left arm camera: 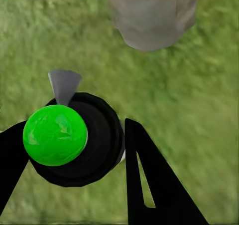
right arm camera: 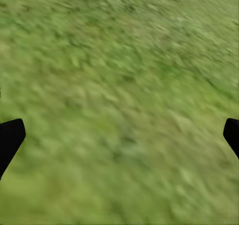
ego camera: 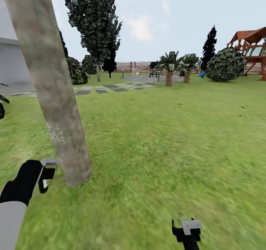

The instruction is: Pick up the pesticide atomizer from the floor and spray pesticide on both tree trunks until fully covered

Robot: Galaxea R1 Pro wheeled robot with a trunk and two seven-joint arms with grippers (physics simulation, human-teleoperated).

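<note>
Left claw (left arm camera: 74, 145) pinches atomizer (left arm camera: 74, 142) beside trunk (ego camera: 55, 94); right claw (right arm camera: 119, 135) hangs spread.

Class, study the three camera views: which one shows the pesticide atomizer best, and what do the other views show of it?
The left wrist view: the pesticide atomizer sits close up between the left gripper fingers, its green top, black body and grey nozzle clear. The head view gives just a small grey and black part beside the tree trunk. The right wrist view has grass instead.

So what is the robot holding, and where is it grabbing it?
The left gripper clamps the black, green-capped atomizer around its round body. The right gripper holds nothing.
</note>
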